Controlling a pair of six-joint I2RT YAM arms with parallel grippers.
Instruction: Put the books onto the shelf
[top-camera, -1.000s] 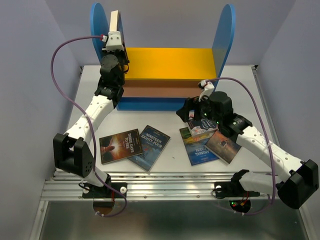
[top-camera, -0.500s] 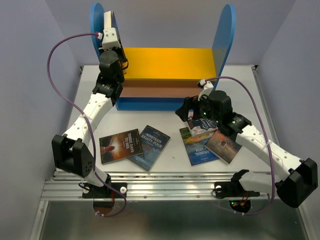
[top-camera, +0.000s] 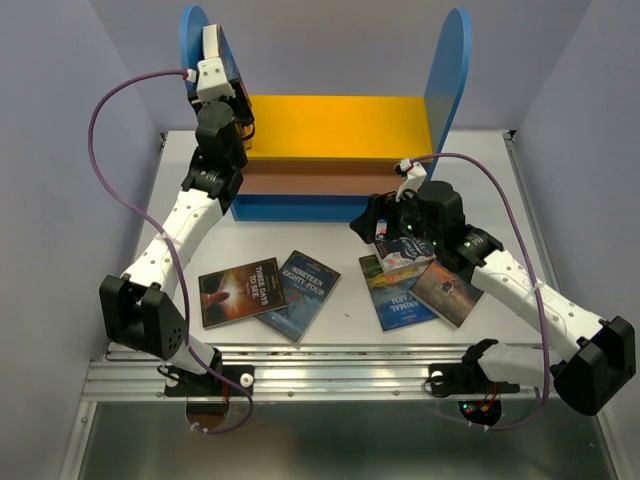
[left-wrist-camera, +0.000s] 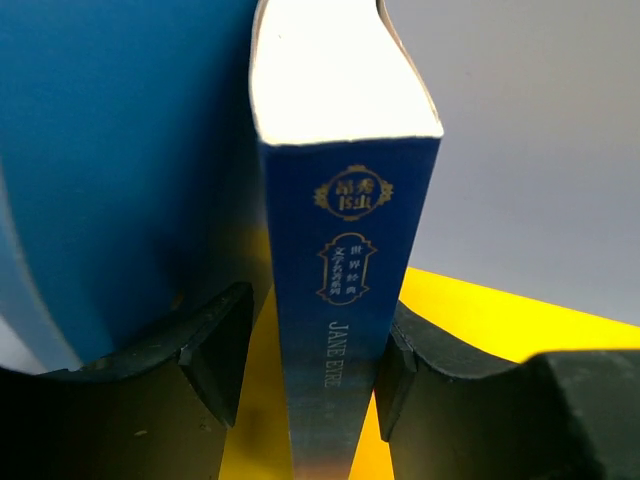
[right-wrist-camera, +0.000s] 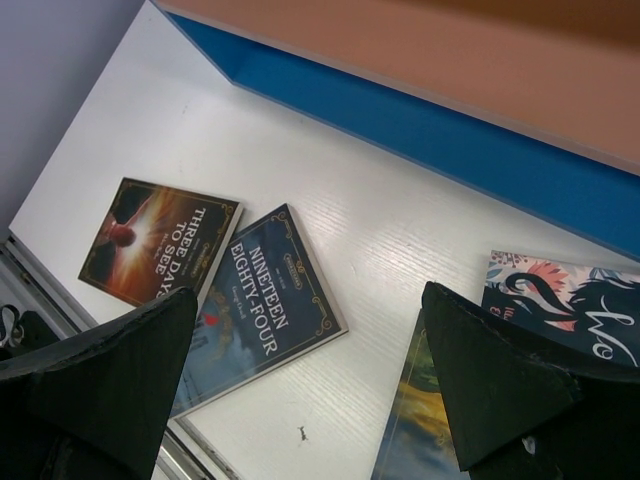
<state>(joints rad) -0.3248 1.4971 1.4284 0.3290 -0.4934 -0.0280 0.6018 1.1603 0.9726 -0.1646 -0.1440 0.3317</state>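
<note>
Overhead, the left hand (top-camera: 214, 62) brackets an upright book (top-camera: 212, 40) at the shelf (top-camera: 340, 125), beside its rounded blue panel. Left wrist: glossy navy spine, fingers (left-wrist-camera: 215, 345) parted, the left one clear of it. Right wrist: the right hand (right-wrist-camera: 310, 370) is spread wide above flat paperbacks (right-wrist-camera: 265, 300) on the white counter (right-wrist-camera: 380, 230).

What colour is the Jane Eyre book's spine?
Dark blue with gold lettering on the Jane Eyre book; left wrist view.
</note>
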